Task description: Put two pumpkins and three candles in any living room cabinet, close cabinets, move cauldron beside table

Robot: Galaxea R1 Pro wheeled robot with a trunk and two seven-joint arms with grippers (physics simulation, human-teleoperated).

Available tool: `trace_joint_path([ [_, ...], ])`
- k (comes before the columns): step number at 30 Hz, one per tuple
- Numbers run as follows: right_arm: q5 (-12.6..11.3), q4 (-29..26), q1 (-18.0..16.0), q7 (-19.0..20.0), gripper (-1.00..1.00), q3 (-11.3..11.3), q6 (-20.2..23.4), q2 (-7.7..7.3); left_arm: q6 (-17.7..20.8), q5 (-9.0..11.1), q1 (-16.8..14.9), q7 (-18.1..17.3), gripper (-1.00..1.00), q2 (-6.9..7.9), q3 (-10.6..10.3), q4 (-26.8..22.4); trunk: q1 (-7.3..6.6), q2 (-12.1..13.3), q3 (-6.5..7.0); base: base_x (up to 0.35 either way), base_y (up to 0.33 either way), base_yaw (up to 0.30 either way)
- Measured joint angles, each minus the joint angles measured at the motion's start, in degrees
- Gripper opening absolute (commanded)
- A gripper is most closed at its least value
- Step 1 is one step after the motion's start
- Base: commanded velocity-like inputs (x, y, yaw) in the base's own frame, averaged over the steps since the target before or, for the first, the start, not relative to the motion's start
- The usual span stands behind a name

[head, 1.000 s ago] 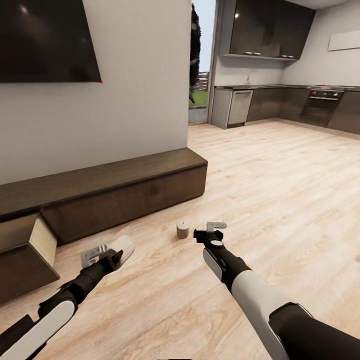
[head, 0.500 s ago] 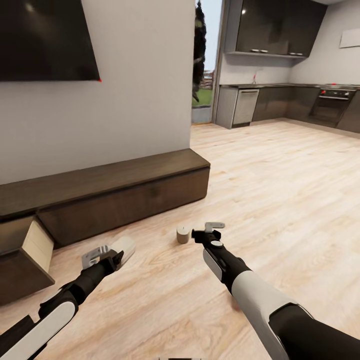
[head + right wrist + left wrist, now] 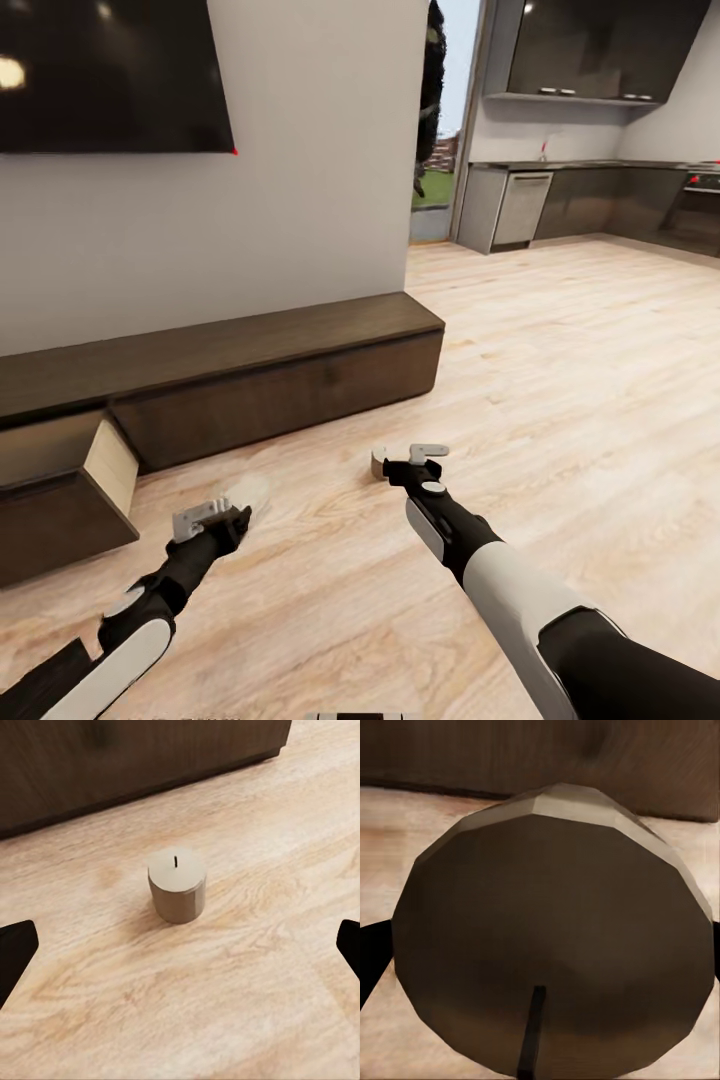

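At far left a cabinet (image 3: 230, 385) drawer (image 3: 70, 490) stands open. My left gripper (image 3: 215, 520) pinches a candle (image 3: 547, 937) near it. My right gripper (image 3: 410, 462), jaws spread, hovers at a second candle (image 3: 177, 885) upright on the floor (image 3: 560, 400), with open planks rightward.

Two slim arms: white shells over forearms, black at joints and wrists, black upper segment at right. Pale grey metal brackets top left gripper (image 3: 215, 517) and right gripper (image 3: 408, 458). Black jaws.
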Motion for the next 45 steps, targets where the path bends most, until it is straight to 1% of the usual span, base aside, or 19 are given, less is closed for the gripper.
trace_joint_path([
  [1, 0.0, 0.0, 0.0, 0.0, 1.0, 0.0, 0.0, 0.0, 0.1, -7.9, 0.0, 9.4, -1.0, -4.19, -0.5, 0.0, 0.0, 0.0, -0.01, 0.0, 0.0, 0.031],
  [2, 0.0, 0.0, 0.0, 0.0, 1.0, 0.0, 0.0, 0.0, 0.2, -10.4, 0.0, 13.5, -1.0, -6.14, -0.7, 0.1, 0.0, 0.0, -0.03, 0.0, 0.0, 0.02],
  [3, 0.0, 0.0, 0.0, 0.0, 1.0, -0.1, 0.0, 0.0, 0.7, -15.3, 0.0, 20.4, -1.0, -9.42, -1.1, 0.1, 0.0, 0.0, -0.03, 0.0, 0.0, 0.013],
  [4, 0.1, 0.0, 0.0, 0.0, 1.0, -0.1, 0.0, 0.0, 1.7, -18.9, 0.0, 26.2, -1.0, -12.5, -1.4, 0.2, 0.0, 0.0, -0.04, 0.0, 0.0, 0.01],
  [6, 0.1, 0.0, 0.0, -0.1, 1.0, -0.1, 0.0, 0.0, 4.4, -22.1, 0.0, 31.8, -1.0, -16.06, -1.5, 0.3, 0.0, 0.0, -0.04, 0.0, 0.0, 0.005],
  [7, 0.1, 0.0, 0.0, -0.1, 1.0, -0.1, 0.0, 0.0, 7.5, -23.8, 0.0, 34.6, -1.0, -18.11, -1.4, 0.2, 0.0, 0.0, -0.05, 0.0, 0.0, 0.002],
  [8, 0.1, 0.0, 0.0, -0.1, 1.0, -0.1, -0.1, 0.0, 8.9, -24.5, 0.0, 35.8, -1.0, -18.97, -1.4, 0.2, 0.0, 0.0, -0.05, 0.0, 0.0, 0.002],
  [14, 0.1, 0.0, 0.0, 0.0, 1.0, -0.1, -0.1, 0.0, 11.4, -25.5, 0.0, 37.4, -1.0, -21.72, 0.5, 0.1, 0.0, 0.0, -0.05, 0.0, 0.0, 0.0],
  [15, 0.1, 0.0, 0.0, 0.0, 1.0, -0.2, -0.1, 0.0, 11.7, -25.6, 0.1, 37.5, -1.0, -22.89, 1.5, 0.1, 0.0, 0.0, -0.05, 0.0, 0.0, 0.0],
  [17, 0.1, 0.0, 0.0, 0.0, 1.0, -0.2, -0.1, 0.0, 11.9, -25.6, 0.1, 37.5, -1.0, -23.84, 1.9, 0.1, 0.0, 0.0, -0.05, 0.0, 0.0, 0.0],
  [19, 0.2, 0.0, 0.1, 0.1, 1.0, -0.2, -0.1, 0.0, 13.9, -25.6, 0.1, 36.3, -1.0, -25.19, 2.4, 0.1, 0.0, 0.0, -0.05, 0.0, 0.0, 0.0],
  [21, 0.2, 0.0, 0.1, 0.0, 1.0, -0.2, -0.1, 0.0, 16.1, -25.6, 0.1, 33.7, -1.0, -25.86, 4.3, 0.1, 0.0, 0.0, -0.05, 0.0, 0.0, 0.0],
  [22, 0.2, 0.0, 0.1, 0.0, 1.0, -0.2, -0.2, 0.0, 16.5, -25.6, 0.1, 32.8, -1.0, -25.99, 4.9, 0.1, 0.0, 0.0, -0.05, 0.0, 0.0, 0.0],
  [23, 0.2, 0.0, 0.1, 0.0, 1.0, -0.2, -0.2, 0.0, 17.3, -25.1, 0.1, 28.9, -1.0, -26.28, 6.8, 0.1, 0.0, 0.0, -0.05, 0.0, 0.0, 0.0],
  [24, 0.2, 0.0, 0.1, 0.0, 1.0, -0.2, -0.2, 0.0, 17.7, -25.0, 0.1, 27.4, -1.0, -26.31, 7.6, 0.1, 0.0, 0.0, -0.05, 0.0, 0.0, 0.0],
  [29, 0.3, 0.0, 0.1, 0.0, 1.0, -0.3, -0.2, 0.0, 18.5, -24.9, 0.0, 24.9, -1.0, -26.54, 9.8, 0.0, 0.0, 0.0, -0.05, 0.0, 0.0, 0.0],
  [34, 0.4, -0.1, 0.0, 0.0, 1.0, -0.3, -0.2, 0.0, 20.0, -24.8, -0.4, 24.3, -1.0, -28.7, 10.4, 0.0, 0.0, 0.0, -0.05, 0.0, 0.0, 0.0],
  [36, 0.4, -0.2, 0.1, 0.0, 1.0, -0.3, -0.2, 0.0, 20.2, -24.8, -0.5, 24.3, -1.0, -29.03, 10.3, 0.0, 0.0, 0.0, -0.05, 0.0, 0.0, 0.0],
  [45, 0.4, -0.5, 0.1, -0.3, 1.0, -0.2, -0.2, 0.0, 19.9, -25.0, -0.5, 24.5, -1.0, -28.44, 10.4, 0.0, -0.02, 0.0, -0.05, 0.047, 0.007, 0.0],
])
